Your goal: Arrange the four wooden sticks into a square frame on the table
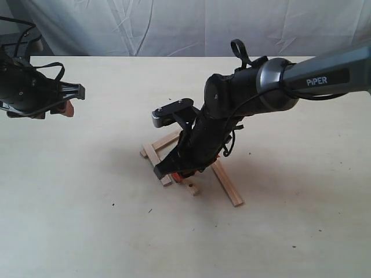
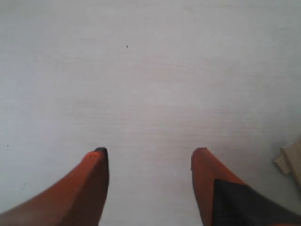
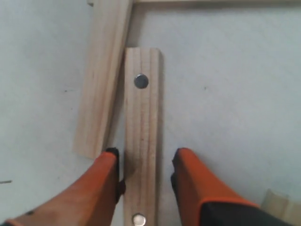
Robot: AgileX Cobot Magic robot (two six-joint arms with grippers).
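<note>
Item: four wooden sticks (image 1: 227, 184), flat, pale tan, alike in length. We find them grouped at the middle of the cream, lightly specked worktop (image 1: 87, 231), under the right arm.

Exterior view: the far stick (image 1: 168, 139) and the left stick (image 1: 155, 163) meet at a corner. The right stick (image 1: 232, 194) lies slanted, its far end hidden by the arm. Of the fourth stick (image 1: 191, 187) we see only an end, below the right gripper (image 1: 177, 171). The arm covers the middle of the outline, so we cannot tell whether it closes. A white cloth backdrop (image 1: 174, 23) hangs behind.

Right wrist view only: the fourth stick (image 3: 141, 117) shows straight grain and a small round grey stud (image 3: 140, 81) near each end. A plain neighbour stick (image 3: 103, 80) lies just beside it, slightly angled. Another stick (image 3: 211, 2) crosses beyond both.

Right gripper (image 3: 145, 155): the orange fingers (image 3: 193, 179) stand apart, one on each side of the fourth stick. A strip of worktop shows beside one finger, so the stick is not clamped.

Left gripper (image 1: 69, 98): held over bare worktop at the left, well apart from the sticks. In its wrist view the left gripper (image 2: 150, 153) stands wide apart and holds nothing. That view catches only stick ends (image 2: 290, 160) at its margin.
</note>
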